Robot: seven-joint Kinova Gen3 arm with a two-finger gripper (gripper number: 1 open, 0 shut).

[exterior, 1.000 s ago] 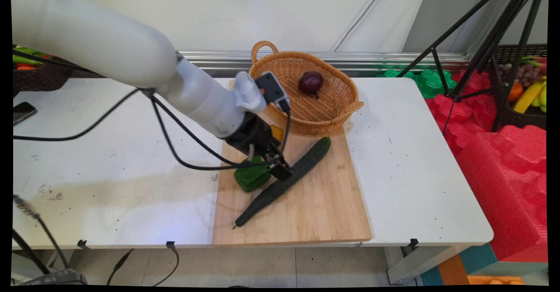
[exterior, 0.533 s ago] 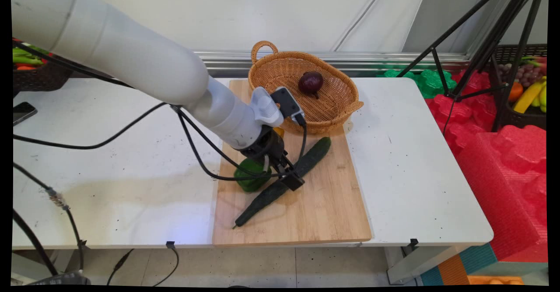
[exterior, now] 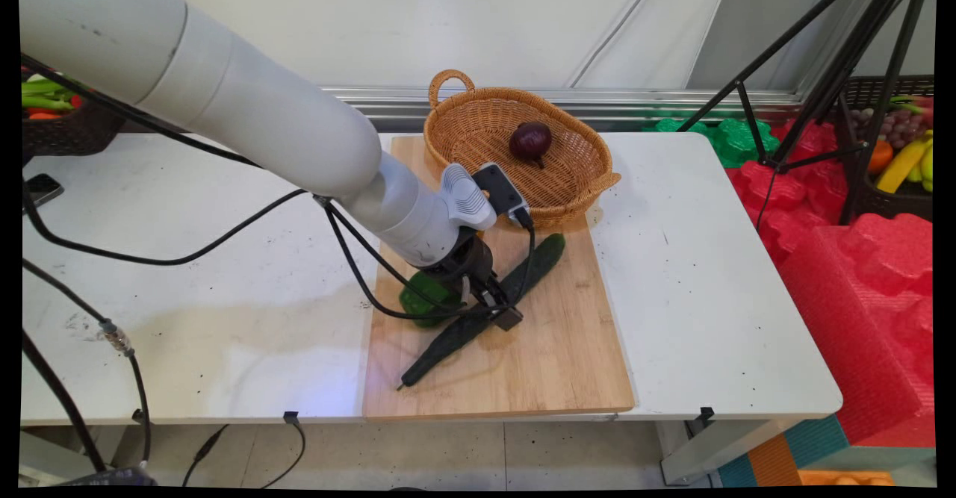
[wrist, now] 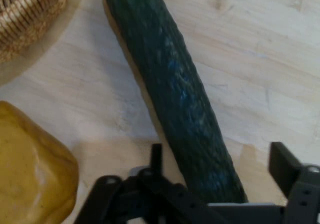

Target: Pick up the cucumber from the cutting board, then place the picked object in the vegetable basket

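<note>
Gripper (exterior: 499,310) (wrist: 220,176), main and hand views: it was low over the board (exterior: 553,349) (wrist: 260,59), spread wide with one finger (wrist: 284,165) on each side of the cucumber (exterior: 478,315) (wrist: 175,94) near its middle. The fingers stood clear of the skin and had not clenched on it. Whether their tips touched the board could not be told.

The cucumber lay flat on the board, its long axis running from about 7 o'clock to 1 o'clock in the main view. Its 1 o'clock end lay near the basket (exterior: 575,177) (wrist: 25,14).

A green pepper (exterior: 418,302) sat on the board just at 9 o'clock of the gripper, partly hidden by the arm. A yellow vegetable (wrist: 30,169) lay at 8 o'clock in the hand view, apart from the cucumber.

The basket rested on the board's far end, at 12 o'clock, and held a red onion (exterior: 530,140).

The board lay on the table (exterior: 709,274).
</note>
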